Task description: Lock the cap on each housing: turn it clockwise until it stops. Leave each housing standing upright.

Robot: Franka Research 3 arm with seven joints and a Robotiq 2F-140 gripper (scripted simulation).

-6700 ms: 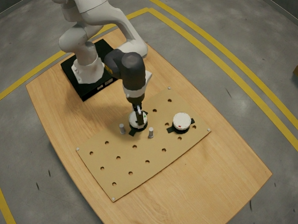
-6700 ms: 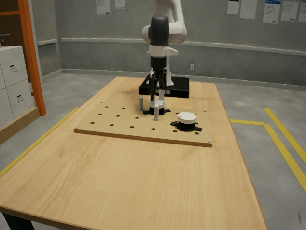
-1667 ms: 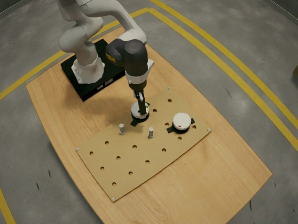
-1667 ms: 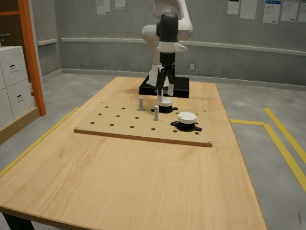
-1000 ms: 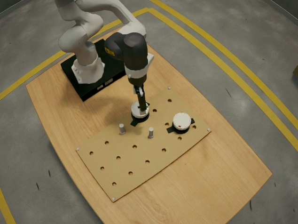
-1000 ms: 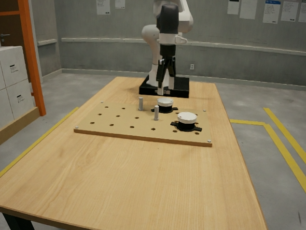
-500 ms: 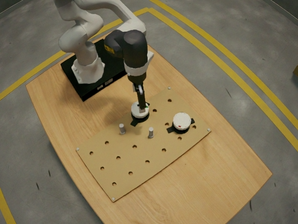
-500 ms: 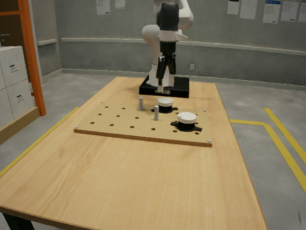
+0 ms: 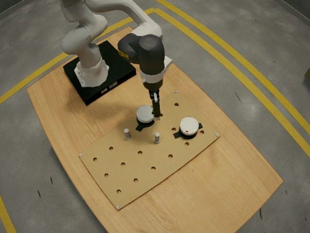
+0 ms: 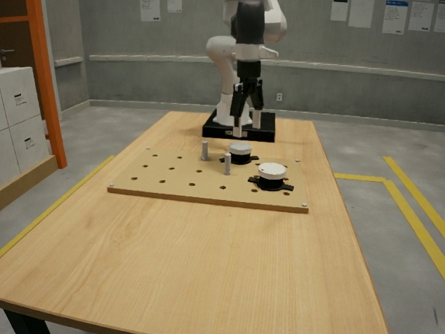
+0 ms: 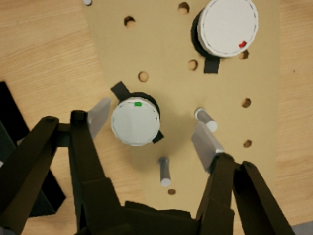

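Pegs (image 9: 127, 134) (image 9: 157, 138) (image 10: 204, 151) (image 10: 227, 164) (image 11: 206, 119) (image 11: 164, 173) (two, grey) near the green-marked cap (image 9: 145, 114) (image 10: 240, 147) (image 11: 135, 123)

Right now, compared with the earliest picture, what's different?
The black housing with the green-marked white cap has shifted away from the grey cylindrical pegs, towards the arm's base. The jaws, then down at its cap, have risen clear, open. The red-marked white-capped black housing and the pegs stayed put.
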